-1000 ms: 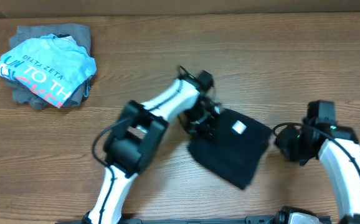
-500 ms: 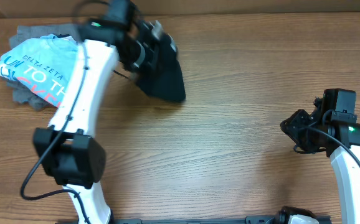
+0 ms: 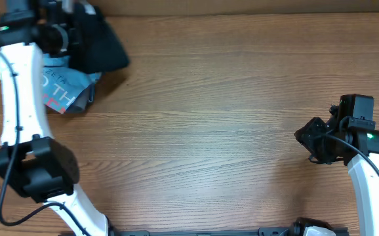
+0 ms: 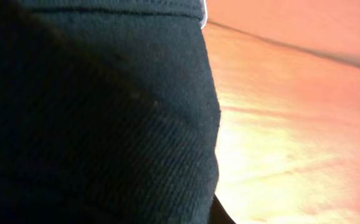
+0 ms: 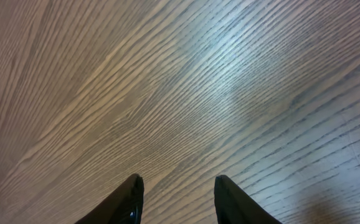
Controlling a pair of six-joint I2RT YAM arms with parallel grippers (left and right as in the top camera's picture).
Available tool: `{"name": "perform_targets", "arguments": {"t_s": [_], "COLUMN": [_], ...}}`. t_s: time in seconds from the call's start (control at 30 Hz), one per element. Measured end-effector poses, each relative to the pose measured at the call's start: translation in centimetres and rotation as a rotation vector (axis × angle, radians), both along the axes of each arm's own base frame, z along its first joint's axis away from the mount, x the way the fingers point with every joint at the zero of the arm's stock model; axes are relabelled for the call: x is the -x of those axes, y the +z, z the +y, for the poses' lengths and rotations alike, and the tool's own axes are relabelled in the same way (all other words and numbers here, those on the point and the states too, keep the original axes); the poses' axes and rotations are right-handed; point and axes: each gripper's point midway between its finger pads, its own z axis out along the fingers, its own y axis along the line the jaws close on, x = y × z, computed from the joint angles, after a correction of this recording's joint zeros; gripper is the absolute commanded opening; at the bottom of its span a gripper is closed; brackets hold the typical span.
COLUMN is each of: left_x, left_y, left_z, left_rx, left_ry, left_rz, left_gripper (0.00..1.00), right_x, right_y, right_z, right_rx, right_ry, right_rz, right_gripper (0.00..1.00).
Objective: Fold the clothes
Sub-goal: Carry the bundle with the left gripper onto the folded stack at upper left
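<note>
The clothes, a folded black T-shirt (image 3: 101,46), hang at the table's far left corner. My left gripper (image 3: 68,29) is shut on them, just above the light blue printed shirt (image 3: 58,88). In the left wrist view the black fabric (image 4: 93,112) fills the left half of the picture and hides the fingers; bare wood shows to its right. My right gripper (image 3: 307,139) is raised above the right side of the table. Its jaws (image 5: 177,186) stand open over bare wood with nothing between them.
The light blue shirt lies on a grey garment (image 3: 86,96) at the far left, partly under my left arm. The wooden table (image 3: 209,98) ends at its far edge just behind the pile.
My left arm has swung the black T-shirt from the middle of the table to the far left corner, over the pile. The right gripper drew back to the right and opened slightly.
</note>
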Motion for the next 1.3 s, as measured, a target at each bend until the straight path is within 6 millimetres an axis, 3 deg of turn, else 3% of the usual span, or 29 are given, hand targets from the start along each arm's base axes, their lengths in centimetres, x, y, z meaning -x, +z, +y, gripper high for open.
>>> {"name": "perform_targets", "arguments": {"t_s": [0.07, 0.13, 0.3, 0.33, 0.63, 0.73, 0.8, 0.83, 0.87, 0.9, 1.03, 1.17, 1.3], "left_x": [0.3, 1.0, 3.2, 3.6, 7.2, 8.6, 9.0, 9.1, 9.1, 9.0, 7.6, 6.2, 5.1], "left_y": [0.0, -0.1, -0.8, -1.0, -1.8, -1.0, 0.2, 0.9, 1.7, 2.5, 4.2, 1.6, -4.9], "left_z": [3.2, 6.0, 11.1, 11.7, 15.4, 16.4, 16.5, 16.3, 16.0, 15.6, 13.9, 13.0, 12.9], "left_rx": [-0.016, -0.027, -0.061, -0.066, -0.033, -0.022, -0.033, -0.035, -0.045, -0.051, -0.09, -0.1, -0.071], "left_ry": [0.067, 0.127, 0.248, 0.265, 0.404, 0.451, 0.463, 0.466, 0.46, 0.457, 0.399, 0.367, 0.348], "left_rz": [-0.004, 0.002, 0.052, 0.065, 0.162, 0.177, 0.155, 0.142, 0.122, 0.103, 0.037, 0.095, 0.247], "left_gripper": [0.05, 0.18, 0.82, 1.0, 1.0, 0.98, 0.73, 0.45, 0.09, 0.04, 0.04, 0.05, 0.04], "right_x": [0.1, 0.1, 0.1, 0.1, 0.3, 0.3, 0.2, 0.2, 0.1, 0.1, 0.0, 0.0, 0.1], "right_y": [0.0, 0.0, 0.0, 0.0, -0.1, -0.1, -0.1, 0.0, 0.0, 0.0, 0.0, 0.0, 0.0], "right_z": [0.0, 0.0, 0.1, 0.1, 0.2, 0.2, 0.2, 0.1, 0.1, 0.1, 0.1, 0.1, 0.1], "right_rx": [-0.001, 0.0, -0.005, -0.006, -0.009, -0.009, -0.008, -0.008, -0.008, -0.007, -0.007, -0.006, -0.007], "right_ry": [0.0, -0.001, 0.001, 0.001, 0.002, 0.002, 0.002, 0.001, 0.002, 0.002, 0.001, 0.002, 0.002], "right_rz": [0.003, 0.004, 0.005, 0.004, 0.012, 0.011, 0.009, 0.007, 0.004, 0.003, 0.002, 0.0, 0.002], "right_gripper": [0.41, 0.41, 0.41, 0.41, 0.41, 0.42, 0.42, 0.42, 0.42, 0.42, 0.45, 0.45, 0.46]}}
